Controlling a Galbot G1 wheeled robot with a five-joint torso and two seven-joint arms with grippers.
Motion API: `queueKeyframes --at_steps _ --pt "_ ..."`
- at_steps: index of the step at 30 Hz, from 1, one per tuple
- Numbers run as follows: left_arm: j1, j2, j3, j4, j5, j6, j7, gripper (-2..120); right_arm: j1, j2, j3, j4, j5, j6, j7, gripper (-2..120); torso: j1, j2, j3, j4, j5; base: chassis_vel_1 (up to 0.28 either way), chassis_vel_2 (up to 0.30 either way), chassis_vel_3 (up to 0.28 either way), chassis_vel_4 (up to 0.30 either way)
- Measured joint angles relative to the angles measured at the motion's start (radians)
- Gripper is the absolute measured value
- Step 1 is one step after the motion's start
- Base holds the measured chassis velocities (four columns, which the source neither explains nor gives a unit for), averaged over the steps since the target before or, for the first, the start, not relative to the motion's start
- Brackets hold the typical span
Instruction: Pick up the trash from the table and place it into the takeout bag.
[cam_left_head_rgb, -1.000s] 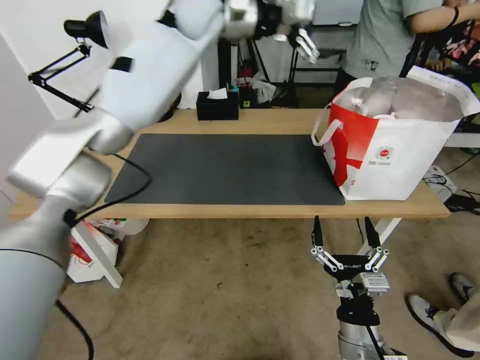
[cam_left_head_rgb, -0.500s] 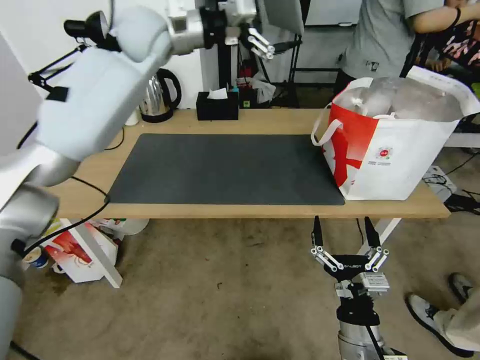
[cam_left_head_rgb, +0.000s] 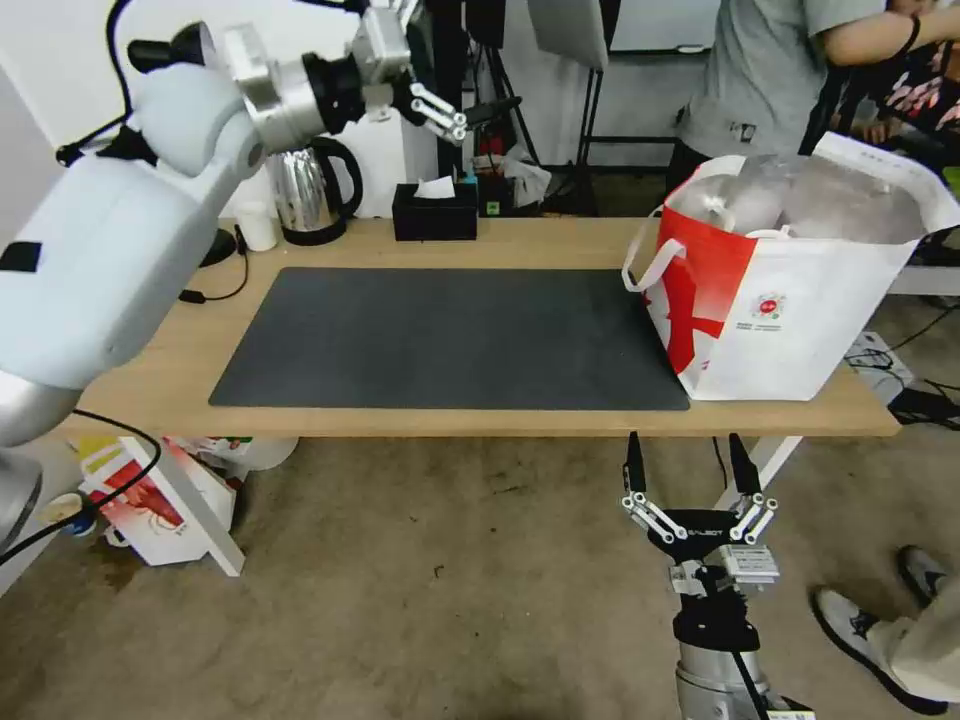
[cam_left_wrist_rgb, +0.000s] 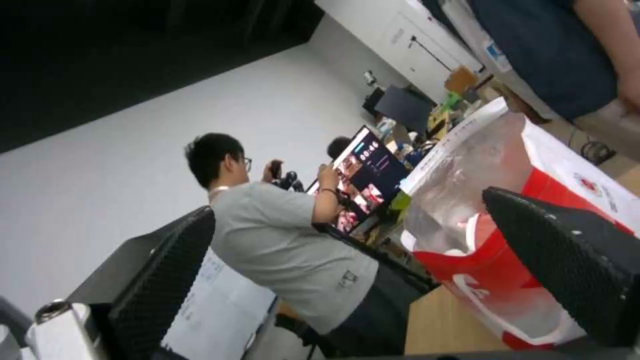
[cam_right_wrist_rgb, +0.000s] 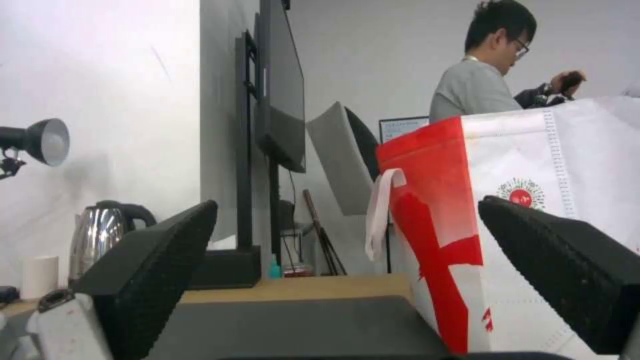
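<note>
Mat (cam_left_head_rgb: 450, 340) bare, bag (cam_left_head_rgb: 790, 300) at frame right looks loaded, so likely done; left gripper (cam_left_head_rgb: 465, 110) upper centre-left and right gripper (cam_left_head_rgb: 690, 470) lower right both spread, empty.

The long light-wood bench (cam_left_head_rgb: 560, 240) stands on white legs over a bare concrete floor (cam_left_head_rgb: 420, 600). A big dark grey mat (cam_left_head_rgb: 450, 340) covers most of its middle. At the right end sits the takeout bag (cam_left_head_rgb: 790, 300), white and red, its near corner touching the mat's right edge. Along the far edge, a black tissue box (cam_left_head_rgb: 434, 213) stands mid-bench; further left are a steel kettle (cam_left_head_rgb: 300, 195) and a small white cup (cam_left_head_rgb: 258, 226). A black cable (cam_left_head_rgb: 215, 290) trails over the left end.
</note>
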Motion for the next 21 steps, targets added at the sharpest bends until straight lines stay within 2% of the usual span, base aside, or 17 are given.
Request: queueKeyframes --at_steps 8,12,13,21 --pt "0.114 0.053 -0.076 -0.063 -0.022 0.015 -0.021 100 0.000 0.000 0.000 0.000 0.000 0.000 0.000 100 0.000 0.000 0.000 0.0000 0.0000 0.000 0.000 0.000 0.000" --pt "0.227 0.093 -0.177 -0.117 -0.035 0.023 -0.038 100 0.000 0.000 0.000 0.000 0.000 0.000 0.000 100 0.000 0.000 0.000 0.0002 -0.0002 0.000 0.000 0.000 0.000" --pt "0.227 0.093 -0.177 -0.117 -0.035 0.023 -0.038 100 0.000 0.000 0.000 0.000 0.000 0.000 0.000 100 0.000 0.000 0.000 0.0002 -0.0002 0.000 0.000 0.000 0.000" --pt "0.380 0.132 -0.339 -0.189 -0.052 0.028 -0.065 100 0.000 0.000 0.000 0.000 0.000 0.000 0.000 100 0.000 0.000 0.000 -0.0003 0.0001 0.000 0.000 0.000 0.000"
